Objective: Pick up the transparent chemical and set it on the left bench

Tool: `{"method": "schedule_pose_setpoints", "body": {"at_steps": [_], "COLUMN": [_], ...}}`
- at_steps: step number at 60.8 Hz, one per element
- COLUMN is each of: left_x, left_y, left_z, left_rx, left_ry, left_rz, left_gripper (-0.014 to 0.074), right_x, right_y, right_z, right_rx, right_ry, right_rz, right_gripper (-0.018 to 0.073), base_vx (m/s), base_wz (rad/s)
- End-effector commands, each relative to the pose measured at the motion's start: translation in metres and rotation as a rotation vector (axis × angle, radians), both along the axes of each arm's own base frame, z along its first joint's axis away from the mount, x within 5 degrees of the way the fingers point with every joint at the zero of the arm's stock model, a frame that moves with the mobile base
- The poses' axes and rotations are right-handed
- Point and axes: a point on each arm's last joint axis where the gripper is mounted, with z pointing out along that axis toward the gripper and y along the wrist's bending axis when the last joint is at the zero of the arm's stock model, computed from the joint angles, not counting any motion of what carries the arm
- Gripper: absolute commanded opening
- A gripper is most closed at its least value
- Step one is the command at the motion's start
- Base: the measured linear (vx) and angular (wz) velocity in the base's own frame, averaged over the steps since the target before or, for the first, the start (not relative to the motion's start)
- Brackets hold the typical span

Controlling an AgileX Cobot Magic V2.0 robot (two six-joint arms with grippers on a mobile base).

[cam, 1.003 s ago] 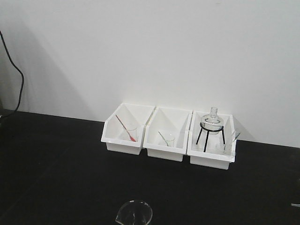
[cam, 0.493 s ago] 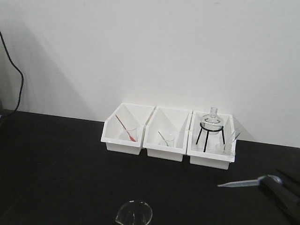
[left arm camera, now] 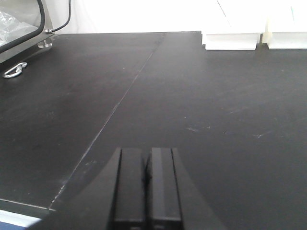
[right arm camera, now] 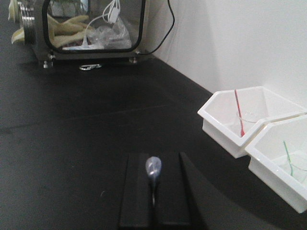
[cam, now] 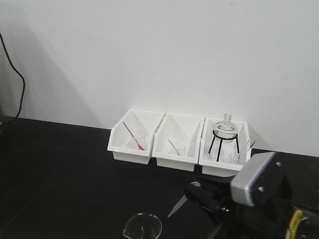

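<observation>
Right gripper point(right arm camera: 153, 184): fingers clamped on a clear plastic dropper point(cam: 178, 205), bulb between them, tip pointing out over the black counter point(cam: 60, 169). Left gripper point(left arm camera: 145, 179): fingers pressed together, nothing between them, low over bare counter.

Transparent chemical point(cam: 143, 226) (clear spouted beaker) sits at the counter's front edge, near the middle, only its rim in the front view.

Along the back edge, three white bins point(cam: 178, 142): a beaker with a red dropper point(cam: 133, 136), one with a green dropper point(cam: 174, 146), and a flask on a black tripod point(cam: 225, 133).
</observation>
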Motion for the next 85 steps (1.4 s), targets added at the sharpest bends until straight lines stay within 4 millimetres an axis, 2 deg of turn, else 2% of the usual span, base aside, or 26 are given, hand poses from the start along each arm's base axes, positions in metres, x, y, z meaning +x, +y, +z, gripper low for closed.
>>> {"method": "schedule_pose_setpoints", "body": {"at_steps": [1, 3, 4, 17, 27, 35, 46, 52, 58, 63, 71, 74, 77, 85], "left_x": [-0.001, -0.001, -0.001, -0.001, -0.001, -0.001, -0.001, -0.001, -0.001, -0.001, -0.001, -0.001, -0.001, -0.001], "left_y": [0.0, 0.0, 0.0, 0.0, 0.0, 0.0, 0.0, 0.0, 0.0, 0.0, 0.0, 0.0, 0.0, 0.0], "left_z": [0.003, 0.003, 0.003, 0.003, 0.003, 0.003, 0.003, 0.003, 0.003, 0.003, 0.003, 0.003, 0.003, 0.003], "left_rx": [-0.014, -0.014, -0.014, -0.014, -0.014, -0.014, -0.014, -0.014, -0.014, -0.014, -0.014, -0.014, -0.014, -0.014], "left_ry": [-0.081, -0.081, -0.081, -0.081, -0.081, -0.081, -0.081, -0.081, -0.081, -0.081, -0.081, -0.081, -0.081, -0.081], "left_rz": [-0.001, -0.001, -0.001, -0.001, -0.001, -0.001, -0.001, -0.001, -0.001, -0.001, -0.001, -0.001, -0.001, -0.001], "left_gripper": [-0.0003, -0.0003, -0.0003, -0.0003, -0.0003, -0.0003, -0.0003, -0.0003, -0.0003, -0.0003, -0.0003, -0.0003, -0.0003, -0.0003], "right_x": [0.005, 0.008, 0.02, 0.041, 0.054, 0.061, 0.064, 0.064, 0.061, 0.05, 0.026, 0.011, -0.004, -0.041], "right_y": [0.016, 0.022, 0.04, 0.06, 0.066, 0.07, 0.071, 0.07, 0.068, 0.059, 0.034, 0.021, 0.008, -0.022], "right_z": [0.017, 0.015, 0.0, -0.032, -0.049, -0.053, -0.059, -0.06, -0.048, -0.02, 0.019, 0.032, 0.038, 0.036], "right_rx": [0.041, 0.042, 0.024, 0.05, 0.131, 0.16, 0.137, 0.124, 0.143, 0.145, 0.094, 0.103, 0.098, 0.084], "right_ry": [-0.069, -0.073, -0.046, 0.042, 0.186, 0.212, 0.232, 0.241, 0.215, 0.152, 0.088, 0.072, 0.06, 0.057], "right_rz": [0.014, 0.024, 0.05, 0.099, 0.063, 0.056, 0.039, 0.026, 0.03, 0.019, -0.073, -0.111, -0.141, -0.213], "right_gripper": [-0.0001, -0.0001, -0.0001, 0.001, 0.0076, 0.0214, 0.0526, 0.0614, 0.0613, 0.0579, 0.0522, 0.0512, 0.0508, 0.0506], "base_vx": [0.0, 0.0, 0.0, 0.0, 0.0, 0.0, 0.0, 0.0, 0.0, 0.0, 0.0, 0.0, 0.0, 0.0], "base_wz": [0.0, 0.0, 0.0, 0.0, 0.0, 0.0, 0.0, 0.0, 0.0, 0.0, 0.0, 0.0, 0.0, 0.0]}}
